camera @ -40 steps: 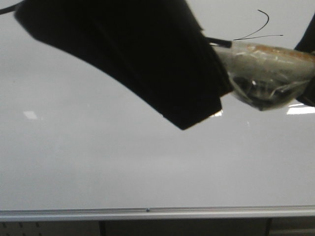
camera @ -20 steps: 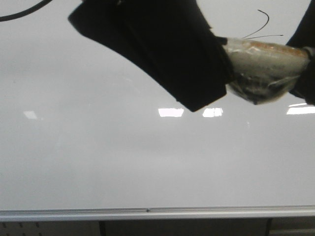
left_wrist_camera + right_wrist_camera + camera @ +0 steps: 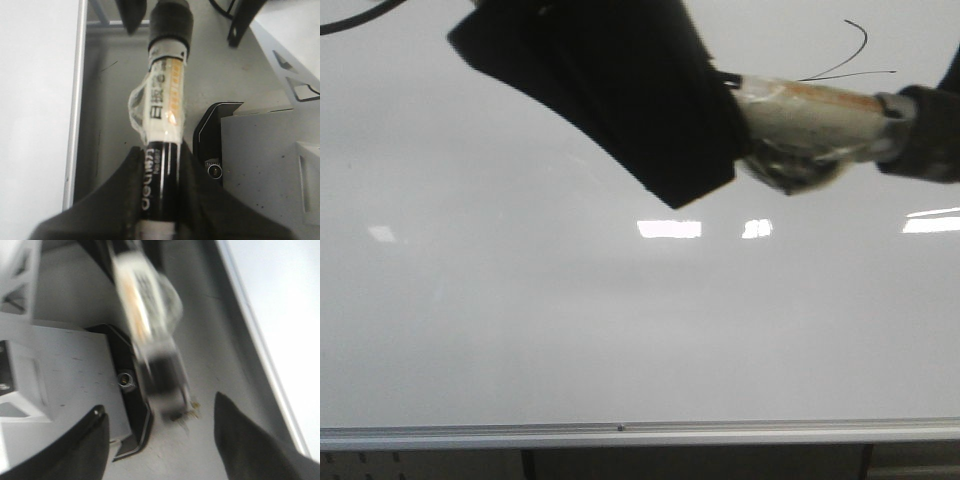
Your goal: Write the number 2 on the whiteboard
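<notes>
**Left tool grips the marker; the 2 stands at the board's upper right**

You have the left tool (image 3: pixel 160 200) closed on a marker (image 3: pixel 165 115): in its wrist view both dark fingers (image 3: pixel 125 185) press against the black barrel, and the taped white label section runs on to a black cap end. In the front view the same marker (image 3: pixel 810 105) lies roughly level across the upper part of the whiteboard (image 3: pixel 620 320), with the left tool (image 3: pixel 720 130) as a large dark shape on its left end and another dark shape at its right end.

Your right tool (image 3: pixel 160 440) stands open: its two dark fingers (image 3: pixel 85 440) are spread wide, and the blurred marker (image 3: pixel 145 335) sits beyond them, touching neither.

The number 2 (image 3: pixel 845 58) is drawn thin and black near the board's upper right corner, just above the marker; its base stroke runs right from the barrel. The board's silver rail (image 3: pixel 620 433) crosses along the lower edge. Bright light patches (image 3: pixel 670 229) reflect on the board below the marker.
</notes>
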Robot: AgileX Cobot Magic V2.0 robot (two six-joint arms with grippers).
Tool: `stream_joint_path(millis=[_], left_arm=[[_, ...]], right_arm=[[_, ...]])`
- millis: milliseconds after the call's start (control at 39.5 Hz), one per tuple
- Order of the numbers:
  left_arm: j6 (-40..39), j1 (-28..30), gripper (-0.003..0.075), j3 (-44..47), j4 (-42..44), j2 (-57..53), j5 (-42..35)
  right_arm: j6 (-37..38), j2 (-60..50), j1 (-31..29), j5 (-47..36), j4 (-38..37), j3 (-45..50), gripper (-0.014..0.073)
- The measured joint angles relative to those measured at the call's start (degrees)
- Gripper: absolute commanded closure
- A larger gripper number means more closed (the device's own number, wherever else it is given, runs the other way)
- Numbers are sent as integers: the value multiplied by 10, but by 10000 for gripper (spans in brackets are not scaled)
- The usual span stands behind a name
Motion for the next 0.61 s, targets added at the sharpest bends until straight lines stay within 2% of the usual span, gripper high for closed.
stream_joint_path(millis=[177,278,430,608], left_arm=[[-106,50,739,0,93,-38,2],[-172,101,739,0,128,-61,2],[-209,200,739,25,141,-103,-24],[-219,321,739,82,146,-138,-110]], right_arm=[[91,-49,-93,-5,-73,0,87],[108,-67,-131,-6,-83,0,87],[116,-74,-147,-10,-87,0,87],[116,-74,-147,-18,-87,0,87]])
